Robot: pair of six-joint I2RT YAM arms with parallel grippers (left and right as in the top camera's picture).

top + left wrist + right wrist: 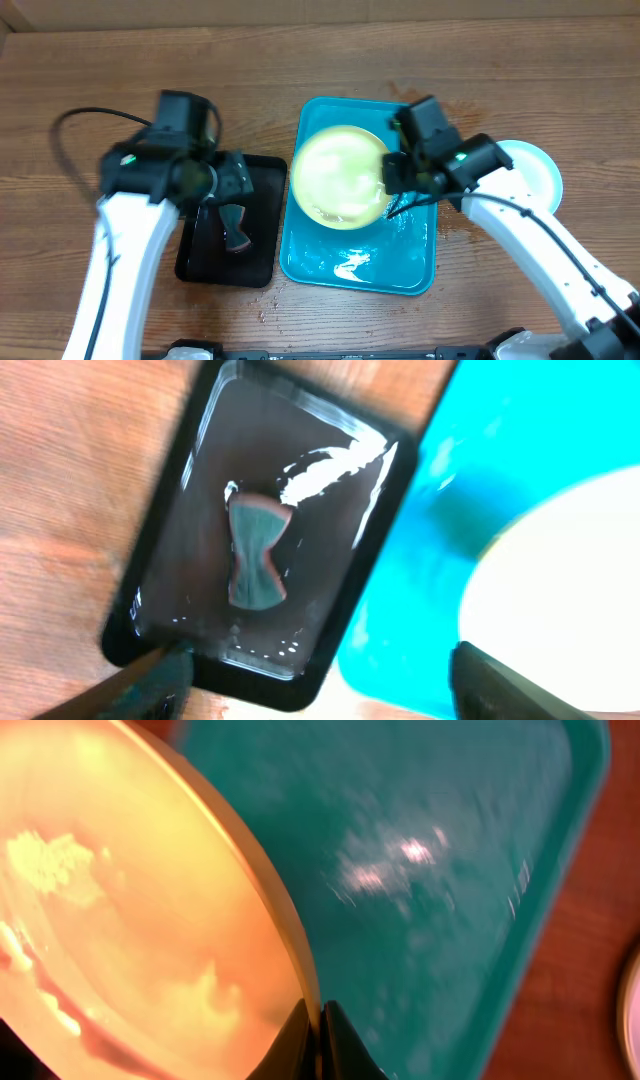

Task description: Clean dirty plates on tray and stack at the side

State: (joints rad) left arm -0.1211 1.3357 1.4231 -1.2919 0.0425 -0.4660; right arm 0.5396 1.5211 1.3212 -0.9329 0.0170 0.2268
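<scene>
A yellow-green plate (340, 175) is pinched at its rim by the clenched right gripper (320, 1038) over the turquoise tray (400, 265), whose wet floor glints beneath the fingertips. A light blue plate (535, 170) is seen behind that gripper on the wooden table (100, 60), partly covered by the arm. The left gripper (320, 685) is held released, jaws wide, above a black tray (262, 215) in which a dark sponge-like piece (255, 555) lies. A plain brown board (320, 12) borders the table's far edge.

Yellowish plate (130, 920) rim seemingly between closed fingers (287, 1050)
</scene>
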